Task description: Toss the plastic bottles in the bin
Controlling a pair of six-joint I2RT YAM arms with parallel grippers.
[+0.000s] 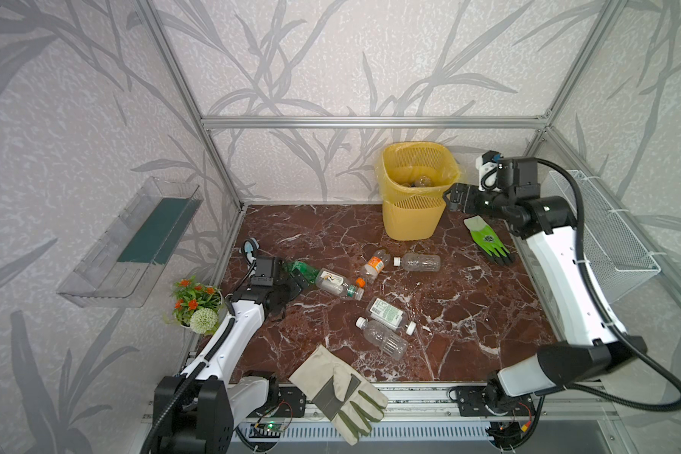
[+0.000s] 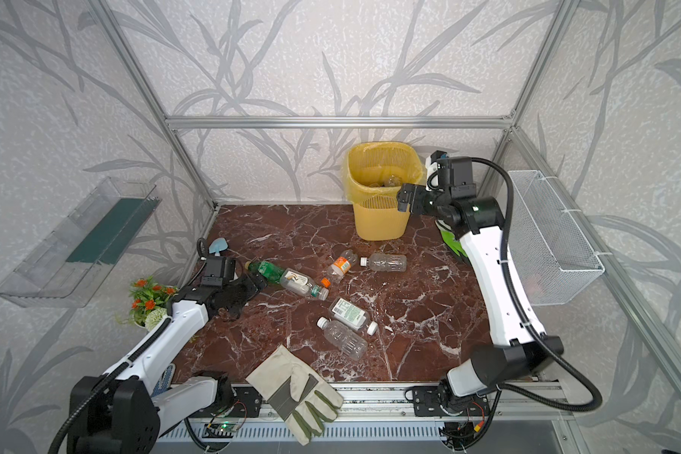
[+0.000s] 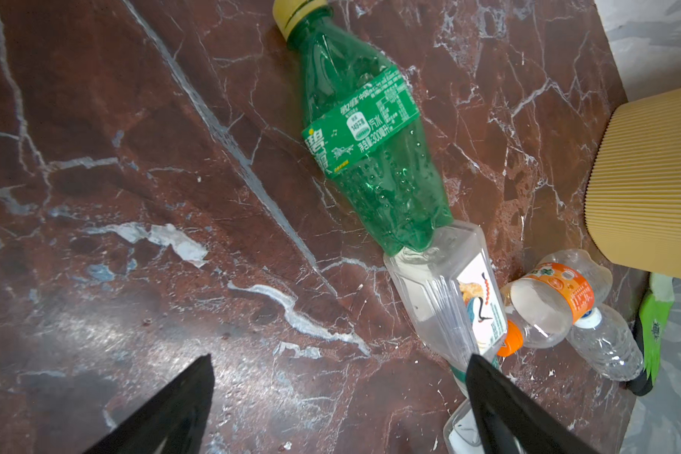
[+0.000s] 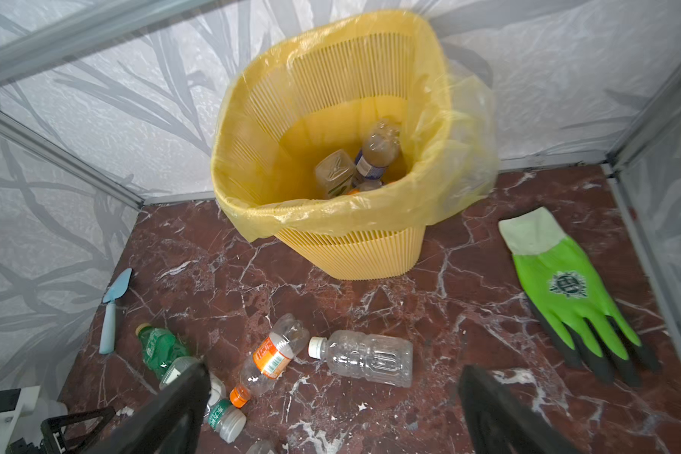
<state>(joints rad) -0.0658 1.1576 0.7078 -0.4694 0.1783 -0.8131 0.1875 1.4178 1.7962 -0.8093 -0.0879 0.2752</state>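
Note:
The yellow bin (image 1: 409,224) (image 2: 378,224) (image 4: 350,255) stands at the back with a few bottles (image 4: 378,149) inside. My right gripper (image 1: 451,198) (image 2: 403,200) (image 4: 333,367) hangs open and empty just right of its rim. On the table lie a green bottle (image 1: 301,269) (image 3: 370,137), a bird-label bottle (image 1: 333,283) (image 3: 449,291), an orange-label bottle (image 1: 376,265) (image 4: 274,353), a white-capped clear bottle (image 1: 419,262) (image 4: 370,357), a white-label bottle (image 1: 388,312) and a clear bottle (image 1: 382,338). My left gripper (image 1: 291,287) (image 3: 339,359) is open over bare table, short of the green bottle.
A green glove (image 1: 488,243) (image 4: 567,287) lies right of the bin. A beige glove (image 1: 339,393) overhangs the front edge. A blue trowel (image 4: 111,310) and a flower pot (image 1: 195,302) sit at the left. A wire basket (image 1: 602,228) and a clear tray (image 1: 130,239) hang on the side walls.

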